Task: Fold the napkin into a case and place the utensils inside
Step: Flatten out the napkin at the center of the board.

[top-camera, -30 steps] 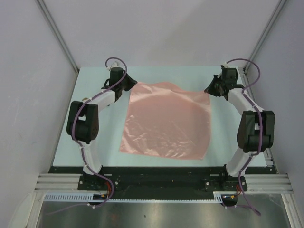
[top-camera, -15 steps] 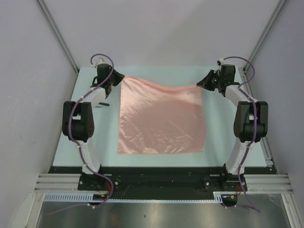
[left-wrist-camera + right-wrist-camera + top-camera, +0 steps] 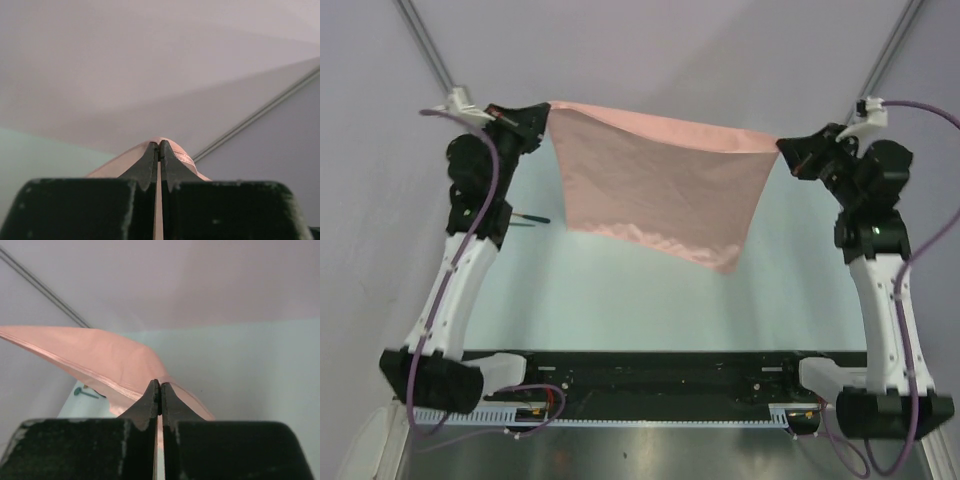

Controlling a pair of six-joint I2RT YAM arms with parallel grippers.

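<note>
Shows the napkin point(image 3: 655, 190) hanging in the air like a sheet on a line, strung between the left gripper point(image 3: 538, 113) and the right gripper point(image 3: 790, 153), high over the pale green table point(image 3: 650, 300). Grips one top corner on each side. From the left wrist, shows the jaws pressed together with only a thin sliver of pink cloth between them and a small hump of fabric past the tips; cuts off the rest of the cloth behind the black gripper body. From the right wrist, much the same: jaws pinched tight on the corner, with the hemmed top edge running away to the left and out of the picture. In the overhead view, slopes down toward the right along the top edge and ends in a rumpled lower edge, the right bottom corner drooping lowest. Cannot tell whether that lower edge touches the table or hangs just clear of it. Hides the part of the table behind the cloth. Leaves little of the spoon point(image 3: 532, 218) to see: only a dark teal handle lying on the table, poking out from behind the left arm point(image 3: 460, 280), bowl end covered. Gives a small teal shape below the cloth's edge in the right wrist view, too small to tell as one spoon or two.
</note>
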